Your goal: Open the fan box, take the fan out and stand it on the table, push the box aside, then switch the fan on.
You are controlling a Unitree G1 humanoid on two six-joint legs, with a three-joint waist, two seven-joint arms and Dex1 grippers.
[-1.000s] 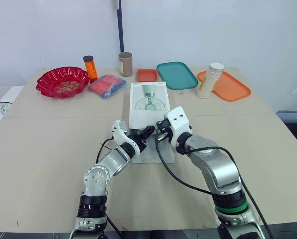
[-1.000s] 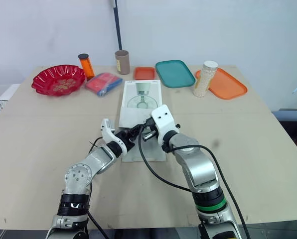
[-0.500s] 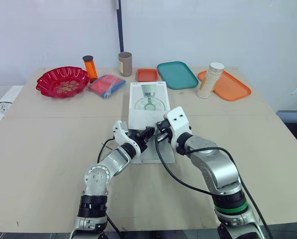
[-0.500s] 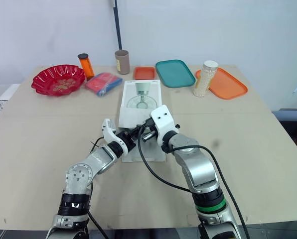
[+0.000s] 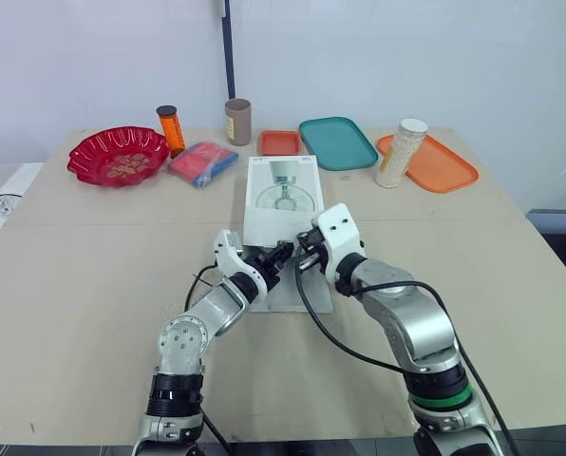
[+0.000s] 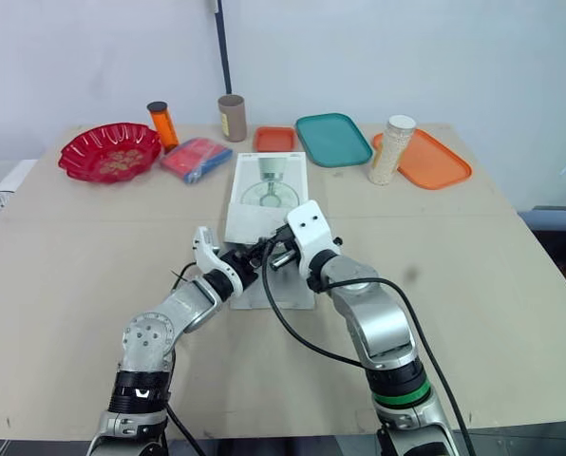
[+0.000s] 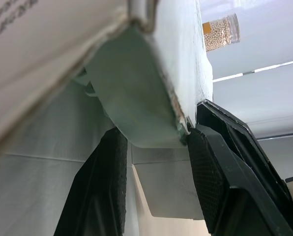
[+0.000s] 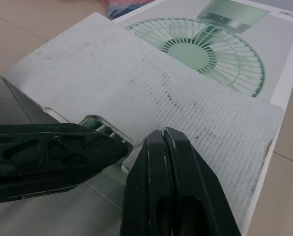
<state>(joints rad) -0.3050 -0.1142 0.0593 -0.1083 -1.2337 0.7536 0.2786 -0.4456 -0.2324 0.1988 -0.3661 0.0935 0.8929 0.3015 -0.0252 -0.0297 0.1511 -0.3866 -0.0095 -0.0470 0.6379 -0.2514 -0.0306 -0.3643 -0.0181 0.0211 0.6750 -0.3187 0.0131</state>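
Note:
The white fan box [image 5: 283,195] lies flat mid-table, its near end open and a flap [image 5: 299,293] spread on the table. My left gripper [image 5: 275,256] reaches into that open end. In the left wrist view its fingers [image 7: 208,162] sit on either side of the pale green fan [image 7: 131,98] poking from the box, closing on it. My right gripper [image 5: 305,258] is just to the right, shut, its fingertips [image 8: 161,140] at the edge of the box's white upper side. A ribbed green strip of the fan [image 8: 98,125] shows in the opening.
Along the far edge stand a red bowl [image 5: 120,155], an orange bottle [image 5: 170,128], a brown cup [image 5: 237,121], a blue-red packet [image 5: 203,162], a small orange tray [image 5: 280,142], a teal tray [image 5: 337,142], a bead jar [image 5: 400,152] and an orange tray [image 5: 440,163].

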